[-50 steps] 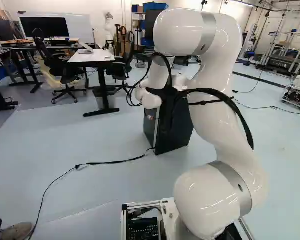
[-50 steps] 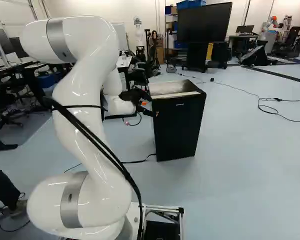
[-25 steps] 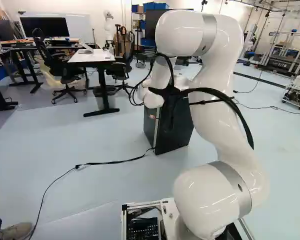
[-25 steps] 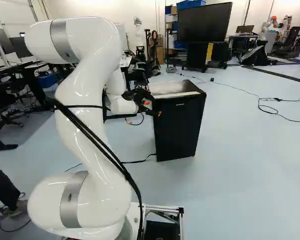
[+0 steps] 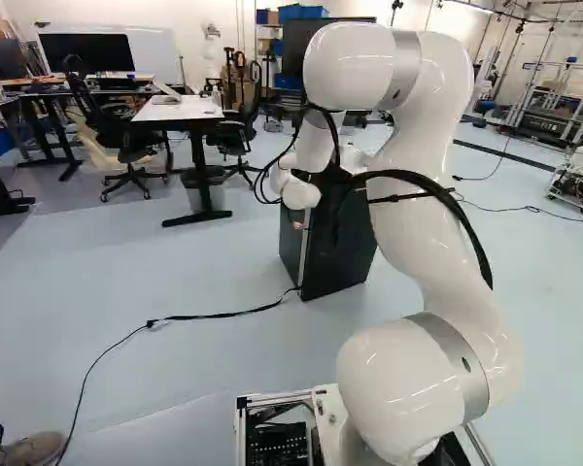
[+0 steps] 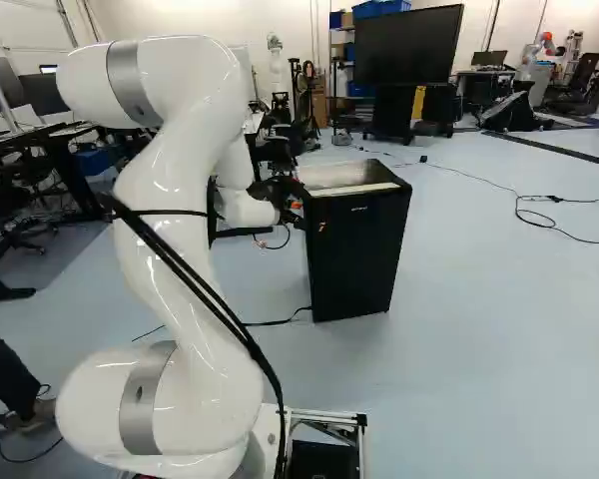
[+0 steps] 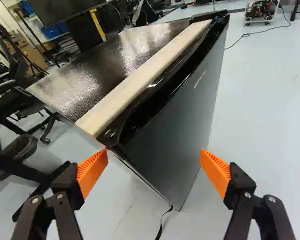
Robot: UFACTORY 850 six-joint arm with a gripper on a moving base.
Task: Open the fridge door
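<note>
Fridge door (image 7: 177, 100) is sitting closed on the fridge (image 7: 85, 82), which is standing upright on the floor (image 6: 499, 339). You are holding the end effector (image 6: 309, 216) at the door's top corner nearest the arm (image 6: 180, 190), its fingers standing spread, one orange pad (image 7: 92, 171) lying close to that corner; contact is staying unclear.

Includes, by count: one fridge (image 6: 357, 259); one arm (image 6: 175, 190); one gripper (image 6: 308, 215) with two fingers (image 7: 66, 187) and two orange pads (image 7: 92, 172); near one white-topped desk (image 5: 175, 111), two wheeled chairs (image 5: 126, 141); one large screen (image 6: 409, 45).
</note>
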